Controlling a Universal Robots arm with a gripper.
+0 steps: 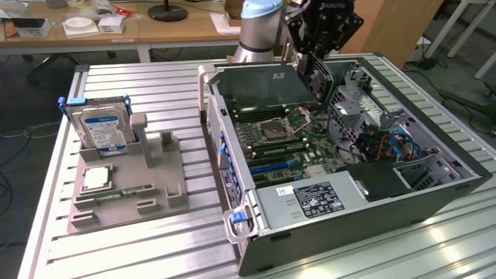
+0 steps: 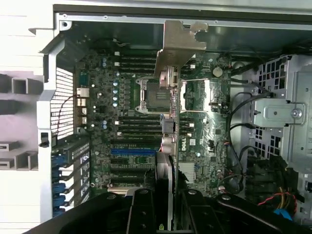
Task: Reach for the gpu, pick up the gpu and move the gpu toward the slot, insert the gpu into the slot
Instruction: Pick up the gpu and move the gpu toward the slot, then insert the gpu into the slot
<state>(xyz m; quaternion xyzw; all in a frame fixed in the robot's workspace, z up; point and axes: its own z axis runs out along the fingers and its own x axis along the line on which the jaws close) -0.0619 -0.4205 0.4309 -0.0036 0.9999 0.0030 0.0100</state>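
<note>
So the gripper [image 1: 316, 80] is clenched on the gpu [image 1: 259, 87], pinching it near the middle of its length. The card hangs upright on its long edge over the open PC case [image 1: 434, 192], on the side of the counter [image 1: 139, 244] by the arm [image 1: 256, 35], and it looks clear of the motherboard [image 1: 310, 145].

From the wrist cam it's edge-on, running from the gripper out past the CPU socket [image 2: 155, 95], w/ the blue slot [image 2: 132, 151] off to 1 side.

Handling-wise imo it's light, stiff and thin, not slippery but fragile. Both ends stick out, so it'll lever if bumped. Best hold is bare board edges, not chips, and def keep the connector edge free.
</note>
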